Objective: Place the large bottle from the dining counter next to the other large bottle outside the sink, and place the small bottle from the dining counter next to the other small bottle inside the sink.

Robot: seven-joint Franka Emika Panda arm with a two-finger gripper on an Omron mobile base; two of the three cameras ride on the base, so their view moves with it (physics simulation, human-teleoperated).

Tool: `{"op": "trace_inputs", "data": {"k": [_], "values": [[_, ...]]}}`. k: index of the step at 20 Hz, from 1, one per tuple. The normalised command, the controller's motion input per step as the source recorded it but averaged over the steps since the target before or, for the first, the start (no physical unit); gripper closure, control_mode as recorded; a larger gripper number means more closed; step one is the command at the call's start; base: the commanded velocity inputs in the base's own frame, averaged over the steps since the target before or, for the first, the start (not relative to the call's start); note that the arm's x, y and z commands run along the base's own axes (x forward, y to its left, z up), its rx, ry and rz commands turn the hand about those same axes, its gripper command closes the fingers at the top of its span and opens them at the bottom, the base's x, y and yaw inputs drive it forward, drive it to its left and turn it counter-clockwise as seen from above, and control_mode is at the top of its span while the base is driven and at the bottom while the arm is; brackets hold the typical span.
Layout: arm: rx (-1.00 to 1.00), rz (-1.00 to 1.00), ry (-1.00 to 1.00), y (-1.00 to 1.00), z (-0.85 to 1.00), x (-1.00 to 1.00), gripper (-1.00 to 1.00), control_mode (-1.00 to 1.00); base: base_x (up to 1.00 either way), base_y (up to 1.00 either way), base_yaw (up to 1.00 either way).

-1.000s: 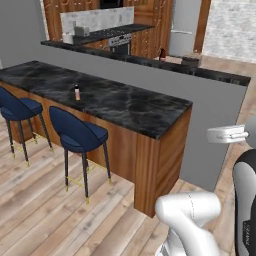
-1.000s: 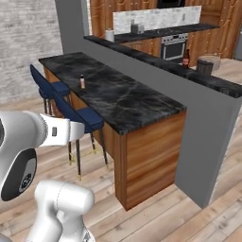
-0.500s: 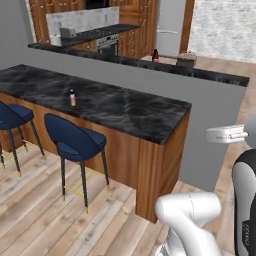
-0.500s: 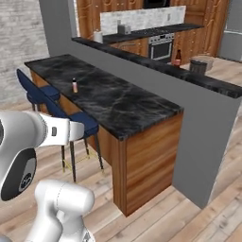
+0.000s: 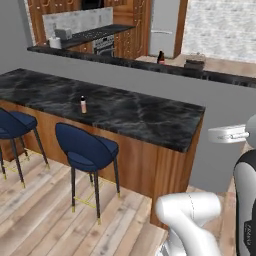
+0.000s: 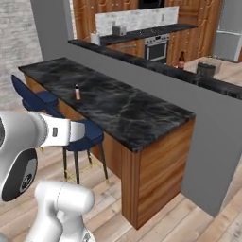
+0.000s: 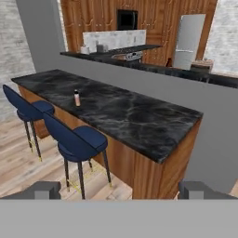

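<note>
The dining counter (image 5: 135, 117) with its black veined top runs across the middle, also seen as the dining counter (image 7: 139, 121). The small bottle (image 5: 83, 104), pale pink with a dark cap, stands upright on it toward the left end; it is the same small bottle (image 6: 77, 92) and small bottle (image 7: 77, 98). The other large bottle (image 5: 161, 56), dark with a red label, stands on the far kitchen counter behind the grey wall, also the other large bottle (image 6: 181, 60). My gripper (image 7: 120, 193) is open and empty, well short of the counter. The large bottle from the dining counter is out of view. The sink is hidden.
Blue stools (image 5: 87, 150) stand along the counter's near side over wooden floor (image 5: 45, 220). A grey half-wall (image 5: 150, 82) separates the dining counter from the kitchen. A steel fridge (image 5: 165, 27) and an oven (image 6: 156, 47) stand at the back. The counter's wooden end panel (image 6: 160, 175) is close ahead.
The whole picture has shifted, so the base has moved: the dining counter and stools sit differently in both base views. The small bottle keeps its place on the counter. The gripper stays open.
</note>
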Motion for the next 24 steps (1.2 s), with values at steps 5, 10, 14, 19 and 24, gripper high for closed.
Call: {"op": "trace_inputs", "data": {"k": [5,10,14,19,24], "values": [[0.00,0.00,0.00,0.00,0.00,0.00,-1.00,1.00,0.31,0.99,-0.03],[0.00,0.00,0.00,0.00,0.00,0.00,-1.00,1.00,0.44,1.00,-0.01],[0.00,0.00,0.00,0.00,0.00,0.00,-1.00,1.00,0.51,1.00,-0.01],[0.00,0.00,0.00,0.00,0.00,0.00,-1.00,1.00,0.72,0.81,-0.04],[0.00,0.00,0.00,0.00,0.00,0.00,-1.00,1.00,0.88,0.53,-0.07]]}}
